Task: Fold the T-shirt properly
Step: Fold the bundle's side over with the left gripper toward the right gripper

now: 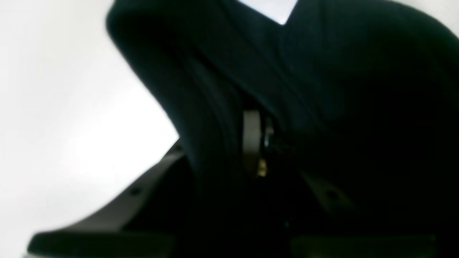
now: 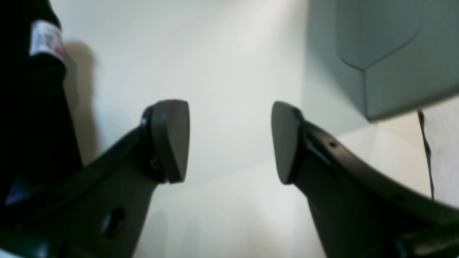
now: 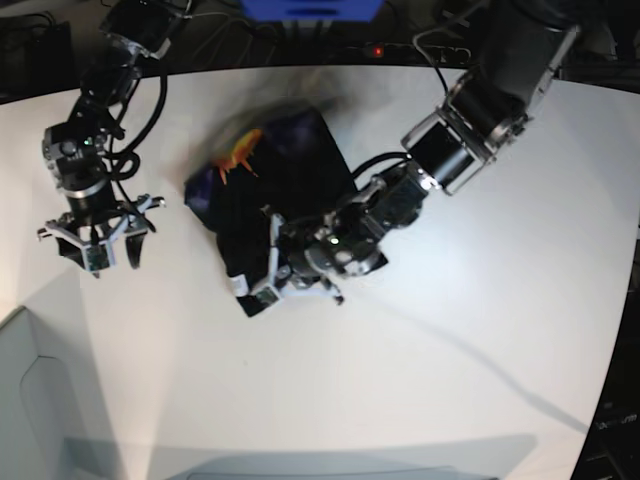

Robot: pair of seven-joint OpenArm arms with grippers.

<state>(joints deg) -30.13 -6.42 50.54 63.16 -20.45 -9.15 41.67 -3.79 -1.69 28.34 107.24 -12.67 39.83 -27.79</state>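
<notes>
Left wrist view: black cloth of the T-shirt (image 1: pixel 322 89) fills most of the frame, bunched in deep folds. At the centre, the left gripper (image 1: pixel 256 143) is pressed together on a pinch of that cloth; one pale fingertip pad shows between the folds, while the other is buried in fabric. White counter (image 1: pixel 64 107) shows at the left of the frame. The cloth rises away from the gripper, which suggests the pinch is meant to lift an edge for folding over.

Right wrist view: the right gripper (image 2: pixel 229 141) stands wide apart, with nothing between its two grey pads. Pale counter lies beyond it. At the far left edge of the frame hangs a strip of black shirt with a small white tag (image 2: pixel 46 37). A grey boxy shape (image 2: pixel 387 53) sits in the upper right. This gripper appears to be waiting, free to take a second hold.

Base view: the shirt lies crumpled in a rough dark lump at the centre of the white counter, with an orange flame-like print (image 3: pixel 240 155) showing at its upper left. The left arm reaches in from the upper right of the frame, its gripper at the lump's lower edge. The right gripper hangs apart from the shirt at the left of the frame, touching nothing. The garment looks far from neatly folded.
</notes>
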